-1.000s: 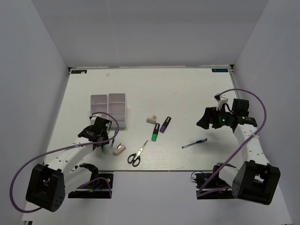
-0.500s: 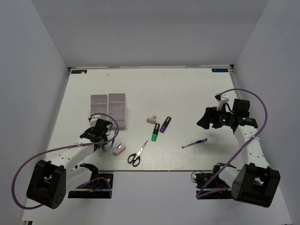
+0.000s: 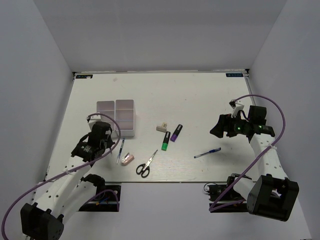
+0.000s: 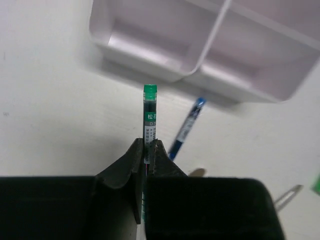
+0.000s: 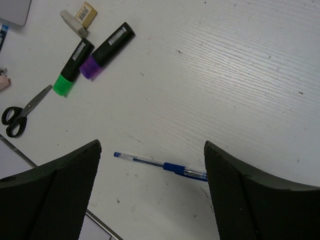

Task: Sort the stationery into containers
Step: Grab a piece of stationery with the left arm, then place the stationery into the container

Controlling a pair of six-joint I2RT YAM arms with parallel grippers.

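The left gripper (image 4: pixel 148 150) pinches a slim green-capped stick (image 4: pixel 149 117) between its jaws, its cap pointing to 12 o'clock at the tray (image 4: pixel 150 62). A blue pen (image 4: pixel 186 127) lies on the table at the stick's 3 o'clock, just short of the tray. The right gripper (image 5: pixel 150 200) hovers with jaws spread wide and empty over a second blue pen (image 5: pixel 165 165). At its 10 o'clock lie the green highlighter (image 5: pixel 72 67), purple highlighter (image 5: pixel 106 51) and scissors (image 5: pixel 22 112)

Left gripper (image 4: pixel 148 145), toward the desk's left edge, is pinched tight on a thin green-tipped pen (image 4: pixel 149 107); right gripper (image 5: pixel 152 145) hovers wide open near the right edge.
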